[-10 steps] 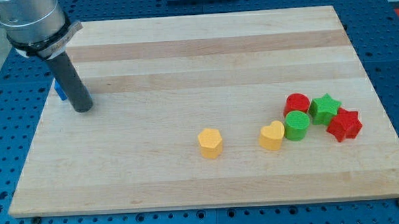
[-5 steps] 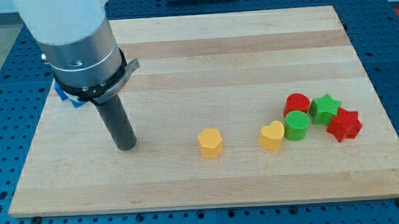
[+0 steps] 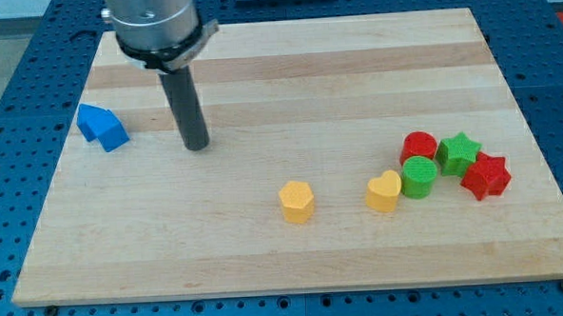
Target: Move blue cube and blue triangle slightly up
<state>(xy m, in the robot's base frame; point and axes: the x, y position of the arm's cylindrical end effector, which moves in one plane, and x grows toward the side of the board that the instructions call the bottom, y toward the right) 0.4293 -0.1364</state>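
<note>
Two blue blocks sit touching near the board's left edge: the blue cube (image 3: 112,133) at the lower right and the blue triangle (image 3: 90,120) at the upper left of the pair. My tip (image 3: 197,145) rests on the board to the right of them, a clear gap away, touching neither. The rod rises from it to the arm's grey body at the view's top.
A yellow hexagon (image 3: 297,201) and a yellow heart (image 3: 384,191) lie at lower middle. At the right cluster a red cylinder (image 3: 418,148), a green cylinder (image 3: 418,177), a green star (image 3: 458,153) and a red star (image 3: 485,176).
My tip swung from beside the blue blocks down and right, then up to its place right of them. The blue blocks, earlier mostly hidden by the arm, now show fully.
</note>
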